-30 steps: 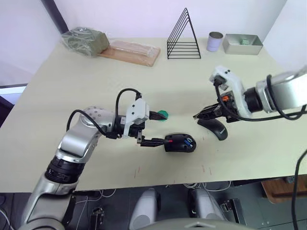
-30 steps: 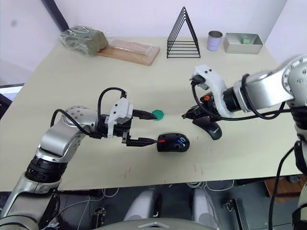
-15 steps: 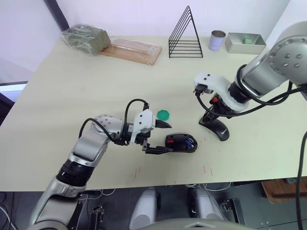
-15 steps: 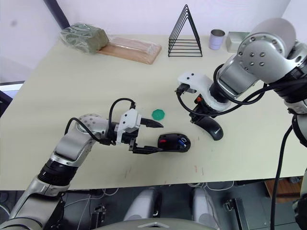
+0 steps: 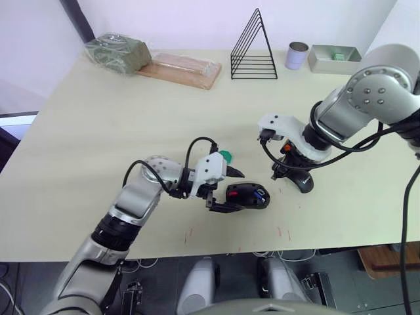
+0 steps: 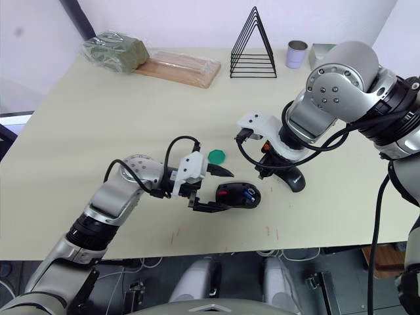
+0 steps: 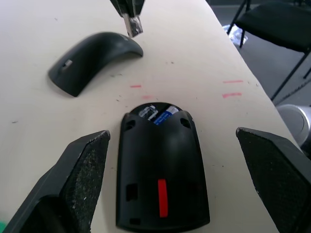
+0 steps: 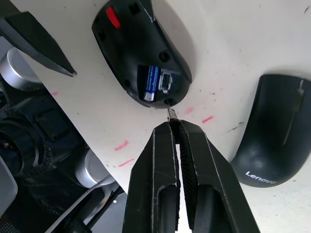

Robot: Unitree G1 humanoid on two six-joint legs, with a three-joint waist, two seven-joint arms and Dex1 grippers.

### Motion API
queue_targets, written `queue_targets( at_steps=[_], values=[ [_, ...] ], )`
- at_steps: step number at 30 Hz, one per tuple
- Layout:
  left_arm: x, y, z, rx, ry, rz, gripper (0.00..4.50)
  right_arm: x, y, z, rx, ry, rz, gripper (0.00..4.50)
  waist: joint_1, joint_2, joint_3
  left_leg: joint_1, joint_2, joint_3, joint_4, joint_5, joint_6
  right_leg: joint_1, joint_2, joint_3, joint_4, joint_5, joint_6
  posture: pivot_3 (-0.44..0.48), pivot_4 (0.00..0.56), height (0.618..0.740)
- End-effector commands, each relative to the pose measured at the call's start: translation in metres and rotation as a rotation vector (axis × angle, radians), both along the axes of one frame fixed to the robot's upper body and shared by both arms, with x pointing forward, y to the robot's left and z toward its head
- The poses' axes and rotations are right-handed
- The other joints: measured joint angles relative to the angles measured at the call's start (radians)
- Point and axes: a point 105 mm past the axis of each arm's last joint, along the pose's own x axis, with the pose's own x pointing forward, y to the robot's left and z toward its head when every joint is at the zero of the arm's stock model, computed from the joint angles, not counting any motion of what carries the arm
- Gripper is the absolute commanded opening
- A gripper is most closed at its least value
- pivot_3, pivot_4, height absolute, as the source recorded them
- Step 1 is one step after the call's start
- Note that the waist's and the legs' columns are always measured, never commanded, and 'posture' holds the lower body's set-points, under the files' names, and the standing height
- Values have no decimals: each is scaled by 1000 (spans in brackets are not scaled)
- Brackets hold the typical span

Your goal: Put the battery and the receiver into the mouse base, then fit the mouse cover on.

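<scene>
Left gripper (image 5: 231, 191) fingers spread wide, flanking base (image 5: 247, 195) on table (image 5: 98, 131). Right gripper (image 8: 171, 114) fingers pressed together, pinching receiver (image 8: 172, 114) well above table, right of base. Battery (image 8: 150, 82) already in compartment. Step: seating receiver; next calls for precise lowering into slot. Cover (image 5: 302, 180) lies near right. Green disc (image 5: 226, 156) beyond; wire rack (image 5: 252, 46) far back.

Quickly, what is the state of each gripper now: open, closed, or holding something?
Left gripper: open, one finger on each side of the mouse base, holding nothing.
Right gripper: shut on the receiver, whose tip shows between the fingertips.
</scene>
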Motion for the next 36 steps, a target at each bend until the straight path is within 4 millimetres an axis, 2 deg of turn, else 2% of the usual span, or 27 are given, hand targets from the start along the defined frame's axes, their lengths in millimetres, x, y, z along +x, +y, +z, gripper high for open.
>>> queue_targets(
  at_steps=[1,9,28,29,30,31,33,36],
  values=[
    [1,-4,5,-3,-44,-24,4466,-1,3,8,27,-16,12,0,0,0,0,0,0,0,0,0,0,0,0,0,0,0,0,0,150,740],
    [7,-10,-7,25,-71,-34,4466,-3,5,2,44,10,2,0,2,0,0,0,0,0,0,0,0,0,0,0,0,0,0,0,150,740],
    [10,-31,-16,37,-93,-104,4466,-2,4,-2,57,5,-23,0,2,0,0,0,0,0,1,0,0,0,0,0,1,1,0,0,150,740],
    [10,-32,-17,38,-94,-107,3900,-2,5,-2,58,3,-24,0,2,0,0,0,0,0,1,0,0,0,0,0,1,1,0,0,150,740],
    [10,-32,-17,38,-94,-108,3779,-2,5,-3,58,3,-24,0,2,0,0,0,0,0,1,0,0,0,0,0,1,1,0,0,150,740],
    [10,-33,-17,37,-94,-109,3189,-2,5,-3,59,2,-25,0,2,0,0,0,1,0,1,0,0,0,0,0,1,1,0,0,150,740],
    [9,-34,-17,36,-94,-110,3015,-2,4,-4,59,2,-25,0,3,0,-1,0,1,0,1,0,0,0,0,0,1,1,0,0,150,740],
    [8,-35,-16,32,-100,-103,3009,-2,4,-8,56,6,-30,0,3,0,-1,0,1,0,1,0,0,0,-1,0,1,1,1,0,150,740]
  ],
)
